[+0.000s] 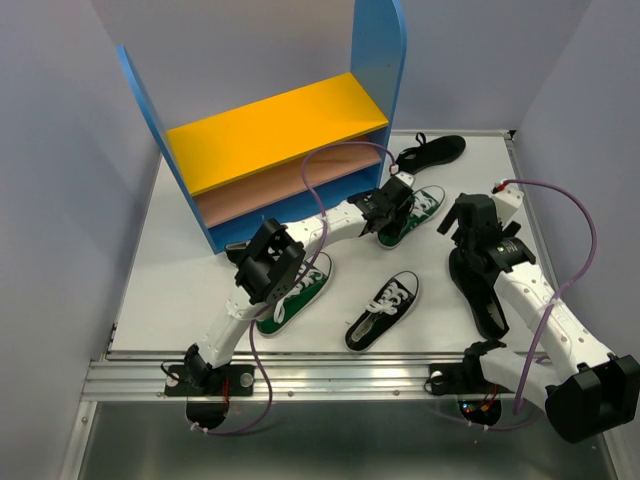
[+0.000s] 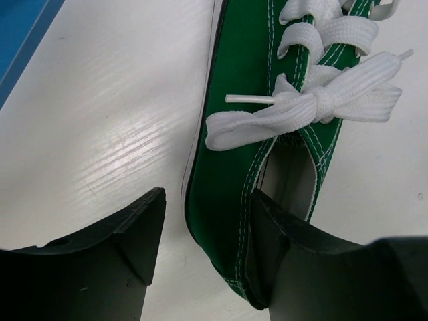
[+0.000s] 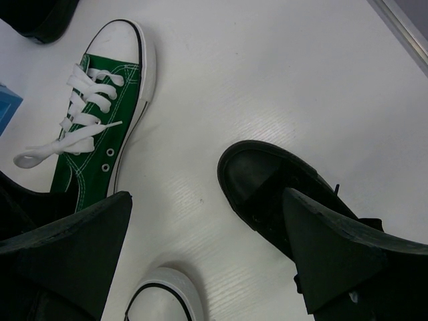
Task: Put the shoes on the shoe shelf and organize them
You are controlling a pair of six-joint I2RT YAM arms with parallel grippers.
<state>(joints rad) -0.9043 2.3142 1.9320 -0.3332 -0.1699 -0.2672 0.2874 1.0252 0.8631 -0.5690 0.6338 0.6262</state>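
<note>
**A:** Shoe count, go!

**B:** Five showing, all on the table (image 1: pixel 180 290). Two green sneakers (image 2: pixel 227 167): one right at the left gripper (image 2: pixel 207 195), the second green sneaker (image 1: pixel 300 292) back under that arm's elbow. One black sneaker (image 1: pixel 385 308) with white laces sits behind both grippers. Two all-black shoes (image 1: pixel 432 152): one beyond the left gripper, the other all-black shoe (image 1: pixel 478 290) beneath the right gripper (image 3: pixel 207 195).

**A:** Grips?

**B:** Left jaws are apart, straddling the heel's side wall with table showing in the gap. Right jaws are spread wide, holding nothing. The shoe shelf (image 1: pixel 275 130) is beyond-left of the left gripper.

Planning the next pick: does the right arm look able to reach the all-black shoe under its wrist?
Probably yes: the right gripper hangs open above the all-black shoe, nothing between them; the green canvas sneaker lies apart from it.
</note>
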